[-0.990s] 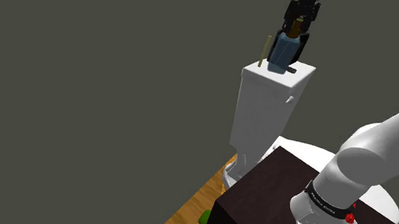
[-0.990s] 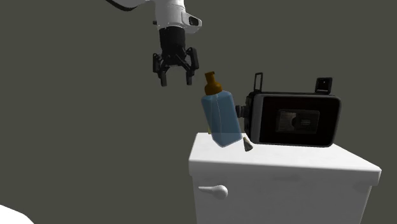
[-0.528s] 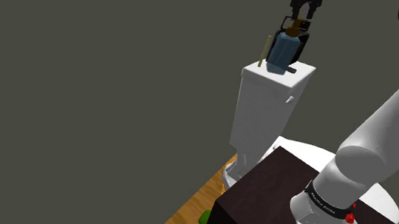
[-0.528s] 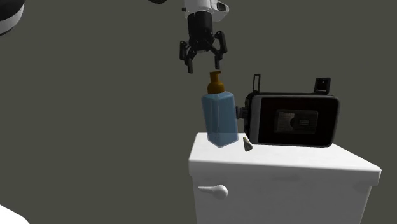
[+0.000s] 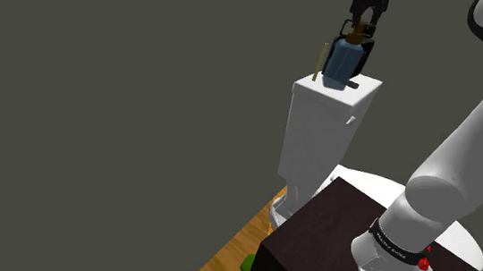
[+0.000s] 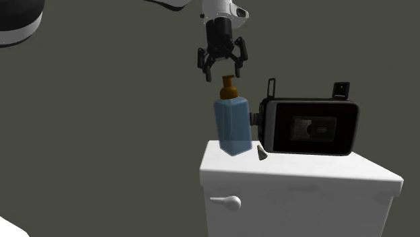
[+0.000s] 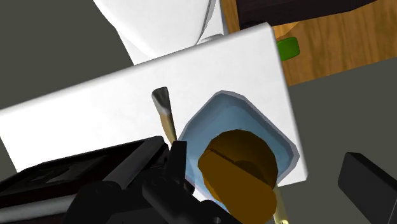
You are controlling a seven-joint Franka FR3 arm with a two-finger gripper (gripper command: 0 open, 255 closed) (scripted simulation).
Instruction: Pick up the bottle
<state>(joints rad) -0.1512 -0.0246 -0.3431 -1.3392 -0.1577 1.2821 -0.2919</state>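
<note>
A blue bottle (image 6: 233,126) with a brown cap (image 6: 228,86) stands at the edge of a white toilet tank's lid (image 6: 303,172), on the second exterior view's left. My gripper (image 6: 222,68) hangs open just above the cap, touching nothing. In the shoulder view the bottle (image 5: 345,62) sits on top of the tank (image 5: 324,127) with the gripper (image 5: 362,24) right over it. In the wrist view the brown cap (image 7: 238,167) lies between the open fingers, the blue body (image 7: 251,121) beneath it, and one finger (image 7: 369,182) stands well clear of it.
A black camera (image 6: 311,126) stands on the lid close beside the bottle, with a small grey-tipped paintbrush (image 6: 261,153) between them. A thin stick (image 7: 164,112) leans behind the bottle. The dark stand (image 5: 316,240) and wooden floor (image 5: 228,261) lie below.
The gripper has moved to the second exterior view's right and come over the bottle's cap. The bottle, tilted one second ago, now stands nearly upright.
</note>
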